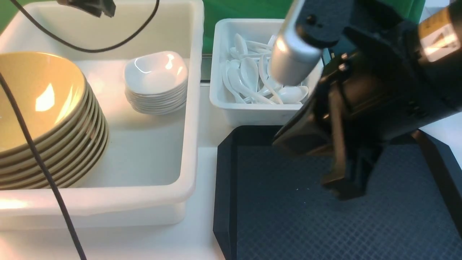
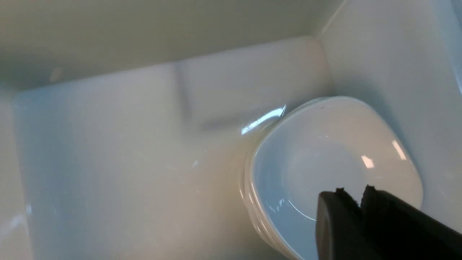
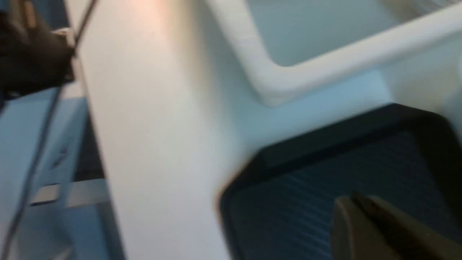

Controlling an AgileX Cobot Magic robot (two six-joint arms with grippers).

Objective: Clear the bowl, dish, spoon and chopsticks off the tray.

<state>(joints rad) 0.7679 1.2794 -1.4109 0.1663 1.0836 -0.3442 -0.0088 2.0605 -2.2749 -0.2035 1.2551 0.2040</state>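
Apparently near the finish: my left gripper (image 2: 355,191), jaws together and empty, hovers over the dish (image 2: 325,159) topping its stack in the white tub (image 1: 191,108). My right gripper (image 3: 353,200), also closed, hangs above the tray (image 1: 288,216). Next, I'd check the tray's hidden part.

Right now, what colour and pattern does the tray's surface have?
The tray is black with a fine diamond-patterned texture. It shows best in the front view.

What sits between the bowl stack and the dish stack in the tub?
Nothing: only bare tub floor separates the bowl stack from the dish stack, as the front view shows.
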